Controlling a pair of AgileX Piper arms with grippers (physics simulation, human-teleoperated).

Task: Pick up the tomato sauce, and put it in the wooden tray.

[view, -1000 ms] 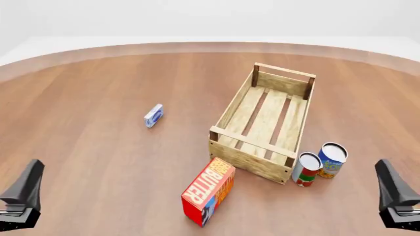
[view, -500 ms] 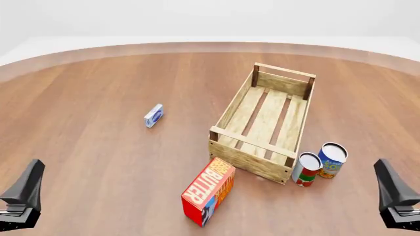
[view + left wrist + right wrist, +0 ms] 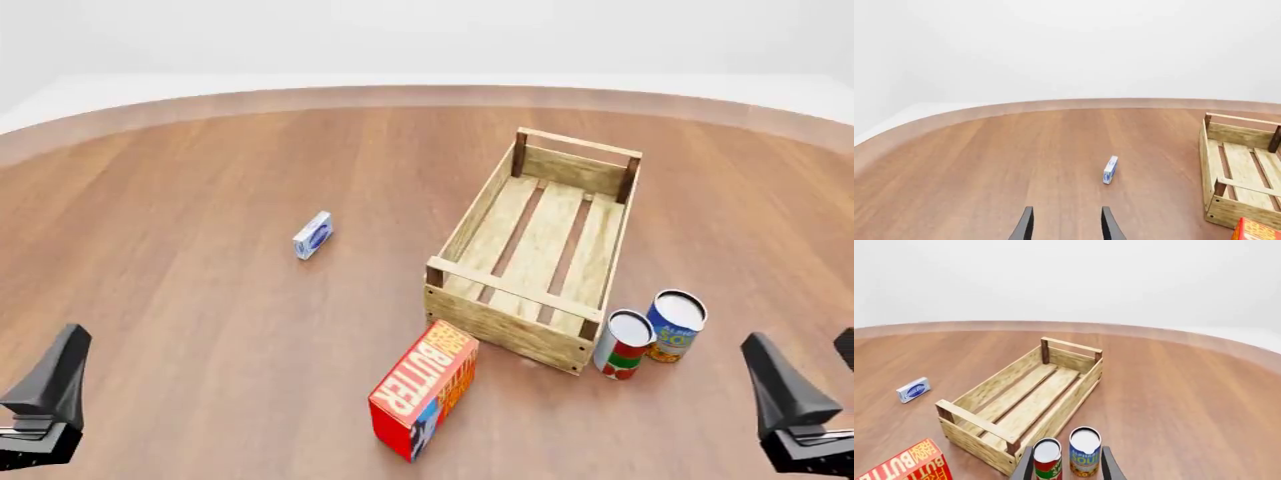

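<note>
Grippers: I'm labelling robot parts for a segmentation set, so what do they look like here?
Both the left gripper and right gripper are plain dark grey to black, with flat, tapered, blade-like fingers narrowing to the tips. No cables, markings or coloured pads are visible; little of the arms shows.

The left hand (image 3: 43,400) is matte black, a tapering blade-like finger with a pale grey strip along its lower block. The right hand (image 3: 801,415) is built alike: a dark wedge narrowing to a point, with a light metal band at its base. In each wrist view two slim, dark fingers (image 3: 1025,227) show, flat-faced and plain.
</note>
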